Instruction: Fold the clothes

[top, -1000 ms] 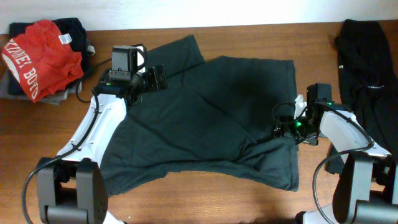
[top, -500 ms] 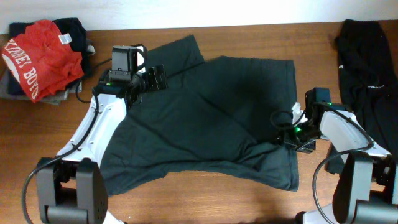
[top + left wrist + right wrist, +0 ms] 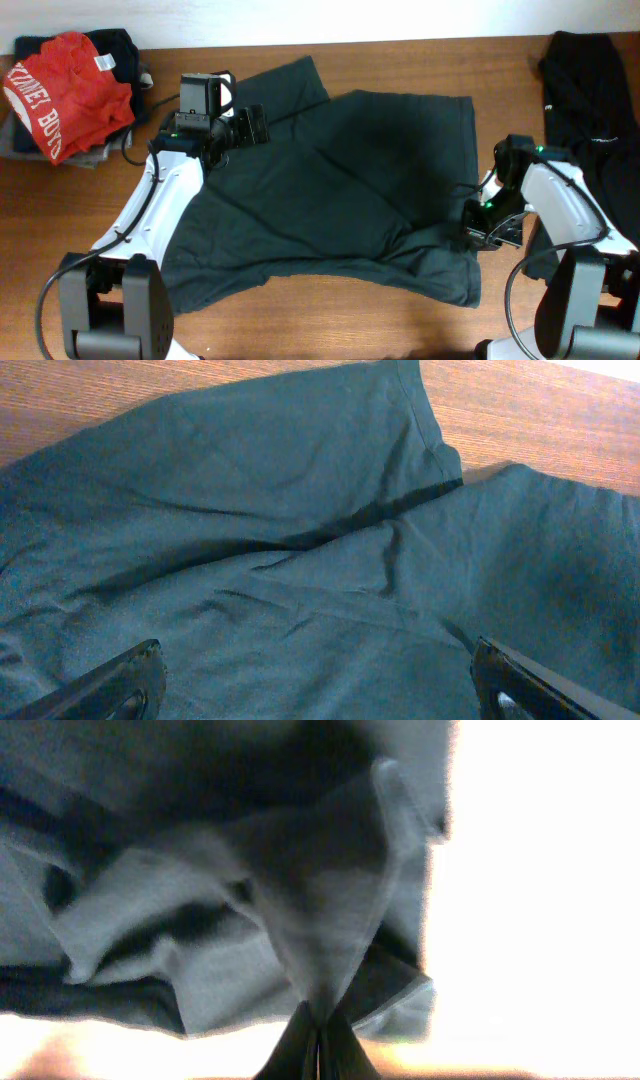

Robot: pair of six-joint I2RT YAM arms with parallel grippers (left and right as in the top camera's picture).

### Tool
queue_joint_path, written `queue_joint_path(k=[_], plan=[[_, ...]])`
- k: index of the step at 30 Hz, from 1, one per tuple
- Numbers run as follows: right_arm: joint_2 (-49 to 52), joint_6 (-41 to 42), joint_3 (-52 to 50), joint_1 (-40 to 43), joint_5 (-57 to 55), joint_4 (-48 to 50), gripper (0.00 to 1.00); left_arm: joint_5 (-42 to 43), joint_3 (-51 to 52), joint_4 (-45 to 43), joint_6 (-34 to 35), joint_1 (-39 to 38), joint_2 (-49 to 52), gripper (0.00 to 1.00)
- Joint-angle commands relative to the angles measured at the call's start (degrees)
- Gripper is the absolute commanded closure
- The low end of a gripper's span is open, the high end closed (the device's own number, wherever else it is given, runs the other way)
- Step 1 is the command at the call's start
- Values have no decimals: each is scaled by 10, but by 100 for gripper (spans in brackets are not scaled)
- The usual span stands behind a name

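Observation:
A dark grey-green T-shirt [image 3: 330, 200] lies spread and creased across the middle of the table. My left gripper [image 3: 250, 127] hovers over its upper-left part near the sleeve, open; in the left wrist view the left gripper [image 3: 320, 695] has its fingertips [image 3: 125, 680] wide apart above the cloth [image 3: 300, 540], with nothing between them. My right gripper [image 3: 482, 225] sits at the shirt's right edge near the lower corner. In the right wrist view the right gripper [image 3: 318, 1035] is shut, pinching a raised fold of the T-shirt [image 3: 330, 900].
A pile of clothes topped by a red shirt with white lettering [image 3: 65, 90] lies at the back left. A black garment [image 3: 585, 110] lies along the right edge. Bare wooden table [image 3: 320, 330] shows along the front.
My right gripper has shut on the shirt's right edge and shifted slightly toward the front. The left arm has not moved.

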State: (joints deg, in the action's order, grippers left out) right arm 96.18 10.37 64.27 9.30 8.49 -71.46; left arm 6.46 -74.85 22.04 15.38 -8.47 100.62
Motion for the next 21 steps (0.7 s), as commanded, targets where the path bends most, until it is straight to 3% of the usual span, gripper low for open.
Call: queue_joint_path(k=[1, 5, 11, 21], plan=[[2, 57, 48, 2, -49, -46, 96, 2, -1, 0, -9, 0, 2, 3], [1, 88, 62, 2, -69, -94, 96, 1, -1, 0, -9, 0, 2, 3], [-21, 202, 62, 2, -133, -174, 96, -1, -1, -1, -9, 0, 2, 3], [-208, 216, 61, 2, -92, -219, 96, -3, -1, -11, -9, 0, 2, 3]])
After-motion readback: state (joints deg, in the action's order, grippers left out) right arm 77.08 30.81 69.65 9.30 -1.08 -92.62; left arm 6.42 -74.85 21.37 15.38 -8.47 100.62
